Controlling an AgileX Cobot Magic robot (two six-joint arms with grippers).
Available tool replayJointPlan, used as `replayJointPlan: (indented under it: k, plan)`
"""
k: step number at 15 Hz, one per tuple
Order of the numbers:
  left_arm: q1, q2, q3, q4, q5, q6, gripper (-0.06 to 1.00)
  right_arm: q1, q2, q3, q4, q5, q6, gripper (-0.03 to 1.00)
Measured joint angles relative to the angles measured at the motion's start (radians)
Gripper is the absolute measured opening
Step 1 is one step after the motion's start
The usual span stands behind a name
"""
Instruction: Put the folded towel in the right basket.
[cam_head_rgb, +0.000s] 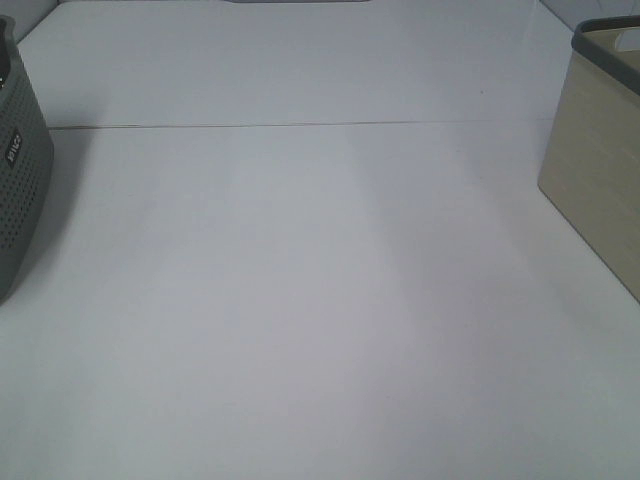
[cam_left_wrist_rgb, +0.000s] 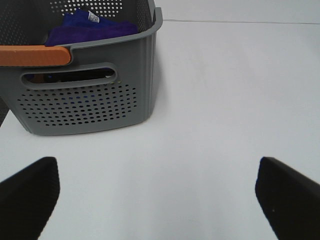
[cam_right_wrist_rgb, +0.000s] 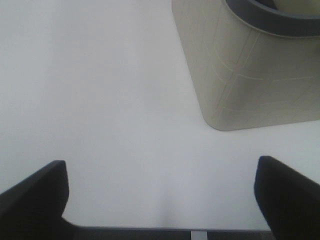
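- Two grippers, both with jaws spread wide and nothing between them: left gripper (cam_left_wrist_rgb: 157, 200) hangs over bare table (cam_head_rgb: 300, 320), right gripper (cam_right_wrist_rgb: 160, 200) likewise. Neither arm shows in the high view.
- Left wrist view: grey basket (cam_left_wrist_rgb: 85, 100) beyond the fingers, toward 11 o'clock. Perforated walls, slot handle, orange grip on the near rim.
- Towel (cam_left_wrist_rgb: 92, 27) lies inside the grey basket, below the rim toward the far side. Deep blue-purple, plush-looking, bunched or loosely folded; a small white tag at its top. Only the upper part shows, so the fold cannot be read.
- Handling, as a guess: light, soft, limp, not fragile. Will sag and may unfold if taken by one layer. Best pinched from above across the thick middle, catching all layers; the basket wall will crowd the fingers.
- Right wrist view: beige basket (cam_right_wrist_rgb: 250, 70) toward 1 o'clock, dark rim, smooth walls. Contents not visible.
- High view: grey basket at 9 o'clock edge, beige at 3 o'clock, well apart.
- Task not yet begun, judging by the towel's place.
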Motion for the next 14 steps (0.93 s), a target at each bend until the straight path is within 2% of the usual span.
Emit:
replayJointPlan:
  k: [14]
  plan:
    - [0.0,0.0,0.0,0.0,0.0,0.0,0.99,0.001,-0.015,0.0,0.0,0.0,0.002,0.97]
